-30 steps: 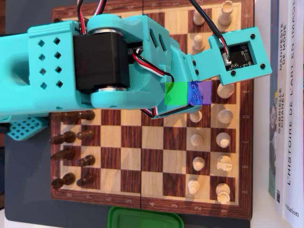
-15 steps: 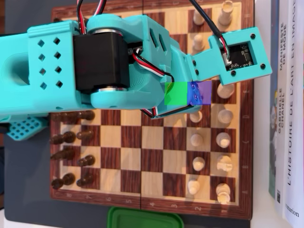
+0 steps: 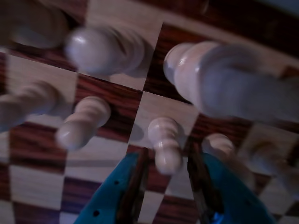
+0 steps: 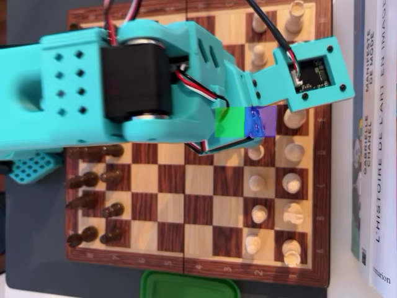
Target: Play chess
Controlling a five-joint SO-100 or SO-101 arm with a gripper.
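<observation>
In the wrist view my teal gripper [image 3: 168, 150] is open low over the wooden chessboard [image 3: 108, 95]. A white pawn [image 3: 166, 140] stands between the jaws, closer to the left one, and I see no grip on it. More white pawns stand to its left [image 3: 84, 122] and right [image 3: 218, 146], with taller white pieces [image 3: 224, 79] behind. In the overhead view the arm [image 4: 155, 81] covers the upper board [image 4: 198, 180]. The gripper is hidden under it, near the white pawn column [image 4: 257, 182]. Dark pieces [image 4: 93, 180] stand at the left.
White back-rank pieces [image 4: 291, 183] line the board's right edge. Books [image 4: 375, 143] stand just right of the board. A green container [image 4: 189, 285] lies at the board's bottom edge. The board's middle ranks hold no pieces.
</observation>
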